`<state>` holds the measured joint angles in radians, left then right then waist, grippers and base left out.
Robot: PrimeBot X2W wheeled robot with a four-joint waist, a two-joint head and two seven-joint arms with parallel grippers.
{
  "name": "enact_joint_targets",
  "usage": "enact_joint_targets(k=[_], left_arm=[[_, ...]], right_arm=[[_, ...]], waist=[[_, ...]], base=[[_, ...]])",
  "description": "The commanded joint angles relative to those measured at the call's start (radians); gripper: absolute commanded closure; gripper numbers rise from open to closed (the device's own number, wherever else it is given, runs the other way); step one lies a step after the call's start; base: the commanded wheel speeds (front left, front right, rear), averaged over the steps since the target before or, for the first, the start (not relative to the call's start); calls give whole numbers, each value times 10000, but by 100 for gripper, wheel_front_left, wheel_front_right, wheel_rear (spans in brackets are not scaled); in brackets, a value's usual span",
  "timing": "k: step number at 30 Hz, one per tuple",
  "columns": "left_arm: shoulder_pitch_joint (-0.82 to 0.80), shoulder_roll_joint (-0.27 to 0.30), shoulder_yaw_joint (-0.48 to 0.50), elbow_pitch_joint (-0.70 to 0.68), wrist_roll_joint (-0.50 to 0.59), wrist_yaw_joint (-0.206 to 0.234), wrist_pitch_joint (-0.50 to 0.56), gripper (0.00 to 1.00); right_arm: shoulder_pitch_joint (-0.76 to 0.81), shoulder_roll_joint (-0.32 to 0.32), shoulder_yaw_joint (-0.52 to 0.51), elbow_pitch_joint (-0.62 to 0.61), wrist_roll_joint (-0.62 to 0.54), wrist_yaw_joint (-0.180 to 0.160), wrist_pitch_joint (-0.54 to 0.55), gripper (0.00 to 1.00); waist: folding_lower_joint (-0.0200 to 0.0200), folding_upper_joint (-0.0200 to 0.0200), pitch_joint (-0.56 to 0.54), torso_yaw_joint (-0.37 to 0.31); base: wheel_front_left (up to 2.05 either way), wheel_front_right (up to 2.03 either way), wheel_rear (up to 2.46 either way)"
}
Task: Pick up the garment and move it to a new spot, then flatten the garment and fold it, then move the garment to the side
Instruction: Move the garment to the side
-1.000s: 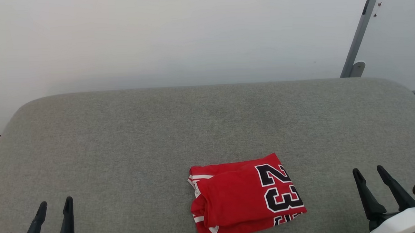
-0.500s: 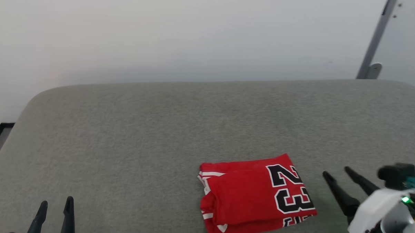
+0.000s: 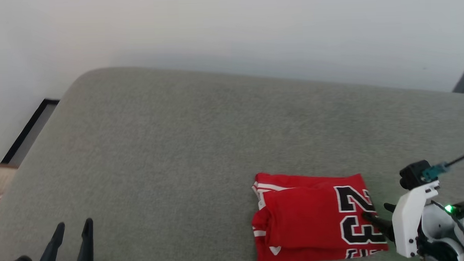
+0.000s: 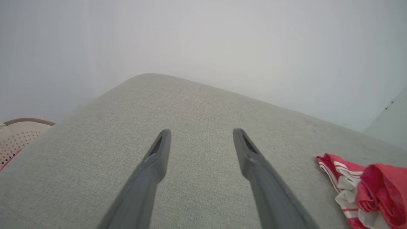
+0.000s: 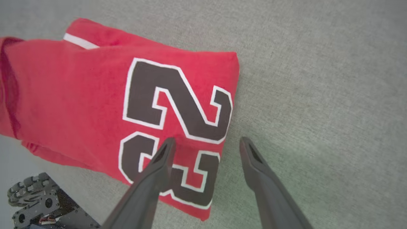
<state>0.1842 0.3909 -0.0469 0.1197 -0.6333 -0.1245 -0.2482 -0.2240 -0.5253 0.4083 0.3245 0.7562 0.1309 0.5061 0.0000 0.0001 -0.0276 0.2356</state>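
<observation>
The shirt [image 3: 308,220] is red, with red-and-white striped trim and a black 23 outlined in white. The surface [image 3: 171,148] is plain grey-green fabric. The left claw [image 3: 75,224] and the right claw [image 5: 206,140] are dark grey. The wrist casing [image 3: 411,224] is white, with a green light [image 3: 448,208]. The wall [image 3: 228,26] is pale grey.

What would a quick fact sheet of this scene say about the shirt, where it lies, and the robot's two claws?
Shirt: garment, red, folded, number 23 facing up
Lies on: grey padded surface
Left claw: left gripper open, over bare surface, apart from the garment
Right claw: right gripper open, straddling the garment's edge beside the 23; contact unclear
Likely next: grip it and move it aside
</observation>
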Motion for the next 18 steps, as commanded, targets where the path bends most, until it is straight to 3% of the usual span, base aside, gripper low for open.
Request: enact_joint_targets(k=[1,6,14,16,18], left_arm=[[-290,20,-57,0,-71,-47,-30,0],[-571,-57,-216,130,-171,-59,-81,0],[-929,-186,-329,368,-260,-53,-156,0],[-1011,-204,-343,411,-247,-56,-150,0],[-1081,-208,-373,426,-276,-58,-163,0]], right_arm=[[-234,-55,127,73,-2,-6,302,0],[-810,-241,437,519,68,-6,1461,0],[-1152,214,877,1254,605,-6,3197,0],[-1247,300,953,1288,661,-3,3321,100],[-1366,355,836,1374,709,-4,3387,100]], waist=[[0,-1,316,299],[0,-1,749,652],[0,-1,1191,897],[0,-1,1261,899],[0,-1,1311,877]], base=[[0,0,0],[0,0,0],[0,0,0],[0,0,0],[0,0,0]])
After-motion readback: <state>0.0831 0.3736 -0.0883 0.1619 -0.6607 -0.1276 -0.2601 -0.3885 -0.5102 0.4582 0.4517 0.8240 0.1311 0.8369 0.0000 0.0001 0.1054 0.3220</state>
